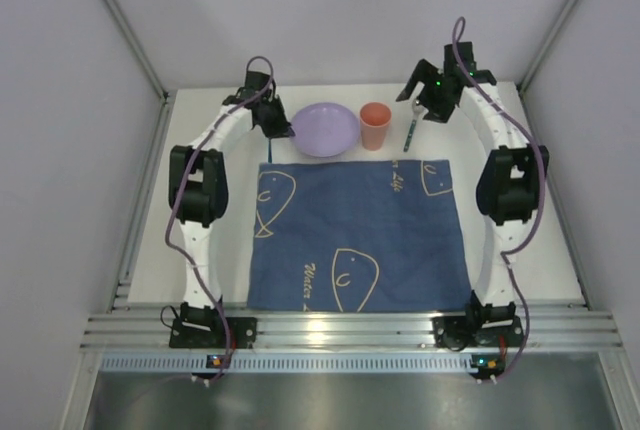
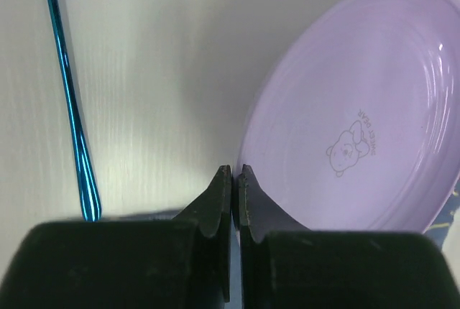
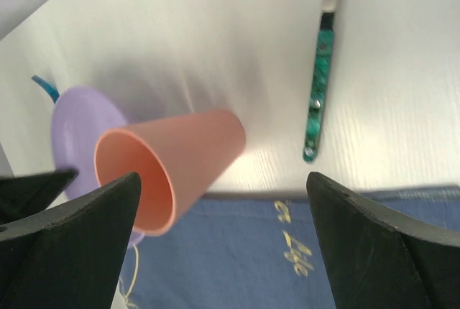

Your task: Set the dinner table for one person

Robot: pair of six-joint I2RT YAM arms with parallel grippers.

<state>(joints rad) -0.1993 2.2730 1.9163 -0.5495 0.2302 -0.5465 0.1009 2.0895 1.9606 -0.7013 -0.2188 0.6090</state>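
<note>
On the white dinner table a purple plate lies beyond the far edge of the dark blue fish mat. My left gripper is shut with the plate's left rim pinched between its tips. An orange cup stands just right of the plate. A green-handled utensil lies right of the cup. My right gripper hangs open above the mat's far edge, between cup and utensil, holding nothing.
A thin shiny blue utensil lies on the table left of the plate. The ribbed aluminium rail runs along the near edge with both arm bases on it. Grey walls close in the left, right and far sides.
</note>
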